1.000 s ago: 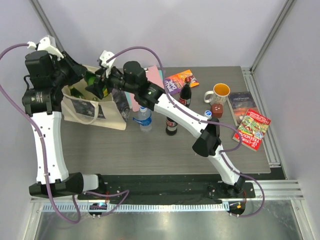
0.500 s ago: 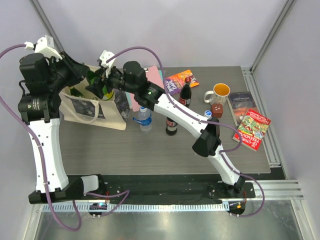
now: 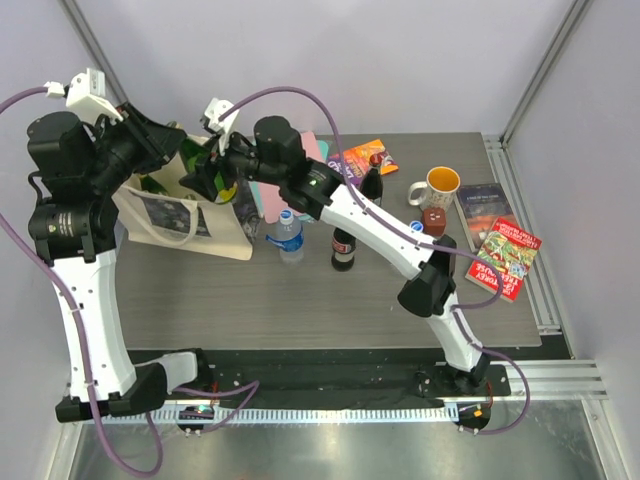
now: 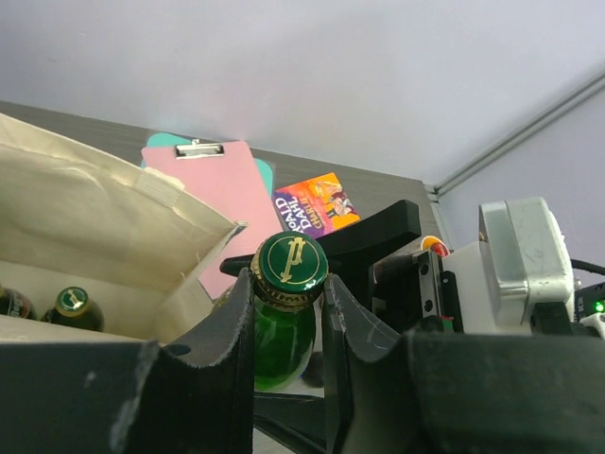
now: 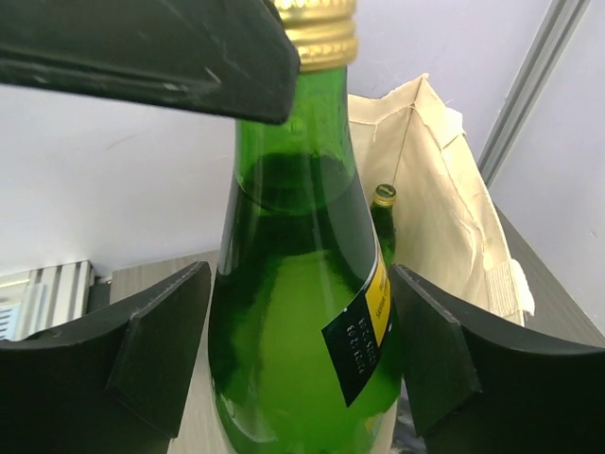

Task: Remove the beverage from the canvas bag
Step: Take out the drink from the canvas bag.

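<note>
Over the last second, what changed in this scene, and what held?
The left gripper, shut on the green bottle at the neck, has raised it further out of the canvas bag, and the left arm swung outward to its left. The right gripper followed, its fingers flanking the bottle's body; contact cannot be told. The bag's mouth shifted slightly left. The water bottle, mug and books stayed put.

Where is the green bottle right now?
The green bottle hangs at the far left of the table in the top view, above the mouth of the canvas bag, its neck pinched by the left gripper, the right gripper flanking its body.
</note>
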Controlling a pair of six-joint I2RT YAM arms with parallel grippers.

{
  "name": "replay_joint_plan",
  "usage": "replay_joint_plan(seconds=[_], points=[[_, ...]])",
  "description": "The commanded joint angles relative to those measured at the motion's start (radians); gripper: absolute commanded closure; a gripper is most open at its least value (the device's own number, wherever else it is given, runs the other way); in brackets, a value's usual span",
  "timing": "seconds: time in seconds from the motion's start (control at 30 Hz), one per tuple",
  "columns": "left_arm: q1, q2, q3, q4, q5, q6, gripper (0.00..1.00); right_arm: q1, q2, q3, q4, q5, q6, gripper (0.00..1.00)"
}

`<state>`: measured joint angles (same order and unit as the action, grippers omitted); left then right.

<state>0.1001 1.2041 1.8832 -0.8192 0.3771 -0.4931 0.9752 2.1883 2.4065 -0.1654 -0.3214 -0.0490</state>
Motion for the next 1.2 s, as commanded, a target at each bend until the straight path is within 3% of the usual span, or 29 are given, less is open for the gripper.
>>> replay_joint_plan(seconds=[0.0, 0.33, 0.37, 0.4, 0.47, 0.5, 0.6, 0.67, 0.83, 1.17], points=[[-0.013, -0.049, 0.053, 0.192, 0.066, -0.036, 1.00, 0.008, -0.134, -0.030, -0.040, -0.045, 0.011, 0.25], [-0.028, -0.057, 0.031, 0.215, 0.131, -0.082, 1.00, 0.014, -0.202, -0.139, -0.100, -0.085, 0.044, 0.33], [-0.031, -0.058, 0.027, 0.216, 0.137, -0.088, 1.00, 0.014, -0.206, -0.145, -0.098, -0.090, 0.047, 0.38], [-0.031, -0.063, 0.024, 0.218, 0.141, -0.099, 1.00, 0.014, -0.209, -0.159, -0.097, -0.102, 0.047, 0.49], [-0.031, -0.067, 0.010, 0.230, 0.160, -0.110, 1.00, 0.014, -0.225, -0.175, -0.095, -0.110, 0.075, 0.61], [-0.031, -0.070, 0.004, 0.235, 0.169, -0.117, 1.00, 0.014, -0.231, -0.191, -0.095, -0.120, 0.075, 0.72], [-0.031, -0.078, -0.016, 0.247, 0.198, -0.160, 1.00, 0.014, -0.262, -0.231, -0.077, -0.130, 0.080, 0.85], [-0.031, -0.081, -0.045, 0.249, 0.224, -0.206, 1.00, 0.014, -0.291, -0.266, -0.056, -0.133, 0.083, 0.89], [-0.040, -0.115, -0.150, 0.265, 0.281, -0.329, 0.87, 0.014, -0.354, -0.357, -0.007, -0.145, 0.100, 0.94], [-0.069, -0.213, -0.352, 0.269, 0.298, -0.400, 0.54, 0.014, -0.452, -0.556, 0.047, -0.177, 0.161, 0.97]])
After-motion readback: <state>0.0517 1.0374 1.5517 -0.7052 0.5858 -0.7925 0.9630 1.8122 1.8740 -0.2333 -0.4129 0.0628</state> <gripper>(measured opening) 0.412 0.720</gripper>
